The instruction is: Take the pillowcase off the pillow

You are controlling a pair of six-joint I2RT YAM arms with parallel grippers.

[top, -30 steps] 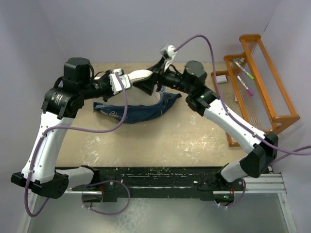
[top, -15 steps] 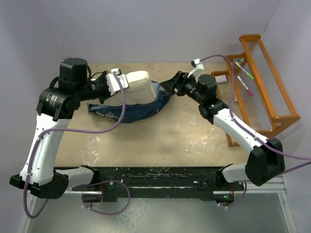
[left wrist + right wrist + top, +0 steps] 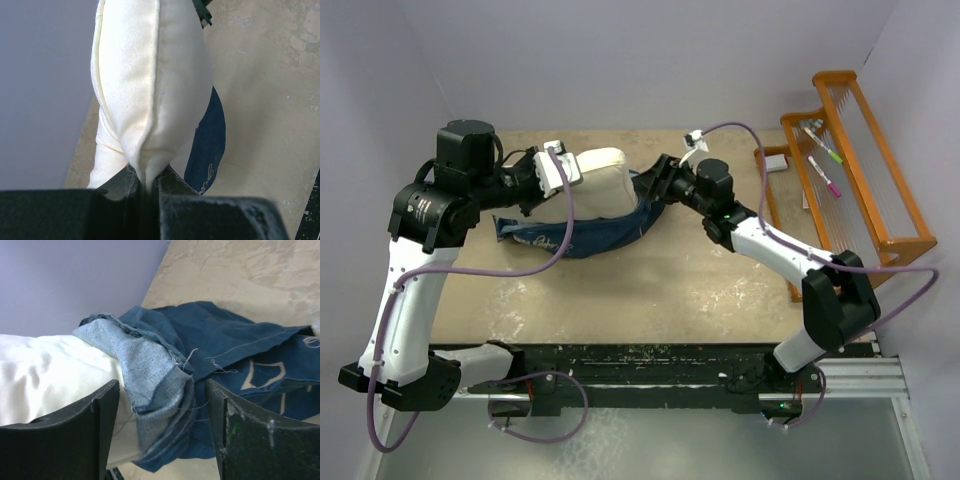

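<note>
Inventory of surfaces, as seen from my own rig.

- Pillow [image 3: 150, 75]: cream woven cloth, matt and smooth, with a faint sheen beside the stitched seam.
- Pillowcase [image 3: 235, 335]: dark navy cloth with a denim-like weave, matt. The turned-out inner face is paler and coarser. The raw edge is frayed, with loose threads. The white printed lines lie flat.
- My right fingers [image 3: 95, 425]: black hard plastic, matt, scuffed with pale specks.
- My left fingers [image 3: 210, 215]: black, matt, grainy.
- Bench [image 3: 670, 290]: mottled beige board, matt, worn and blotchy.
- Rack [image 3: 835, 77]: orange frame, wood-like, glossy.
- My arm shells [image 3: 400, 320]: white plastic, smooth, semi-gloss.
- Cable [image 3: 480, 270]: purple sheath, smooth.
</note>
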